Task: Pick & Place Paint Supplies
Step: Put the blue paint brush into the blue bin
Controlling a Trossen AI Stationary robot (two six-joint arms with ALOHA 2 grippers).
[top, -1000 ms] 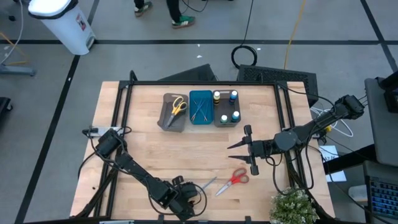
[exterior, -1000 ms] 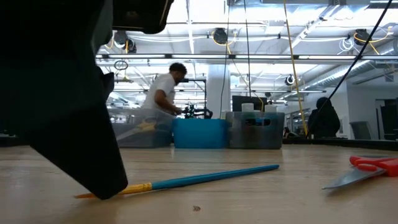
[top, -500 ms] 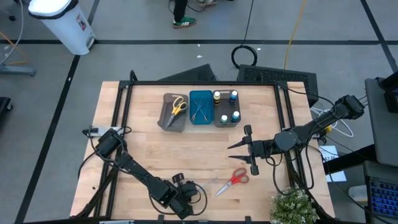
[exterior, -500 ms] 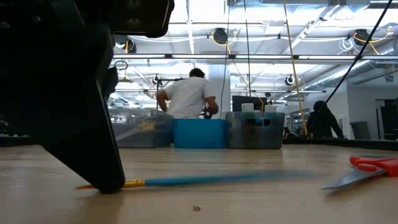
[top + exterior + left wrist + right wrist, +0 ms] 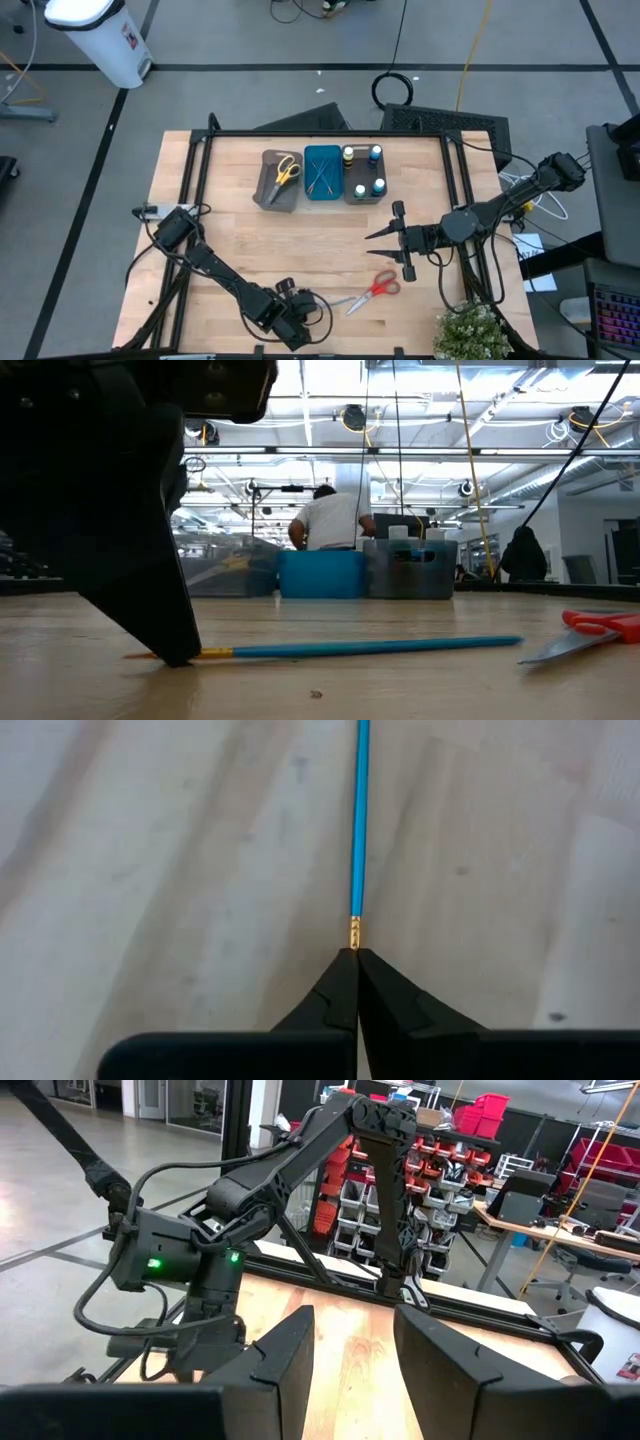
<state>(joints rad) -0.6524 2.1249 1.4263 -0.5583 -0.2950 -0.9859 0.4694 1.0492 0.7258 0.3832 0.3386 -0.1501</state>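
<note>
High view: the left gripper (image 5: 312,304) is down at the near edge of the table (image 5: 240,240), its fingers pressed together on the end of a blue brush (image 5: 340,299). Red scissors (image 5: 377,289) lie just past the brush's far end. The right gripper (image 5: 385,238) hovers beyond them, fingers spread, holding nothing. Three trays (image 5: 322,172) stand at the far side, holding yellow scissors (image 5: 287,169), thin sticks and small bottles (image 5: 363,171).
Low view: the brush (image 5: 370,647) lies flat on the wood, its gold end under a dark finger (image 5: 150,610).
Left wrist view: both fingertips (image 5: 340,982) meet on the brush's gold collar (image 5: 354,932).
Right wrist view: fingers (image 5: 290,1355) apart, the left arm (image 5: 190,1280) opposite.
</note>
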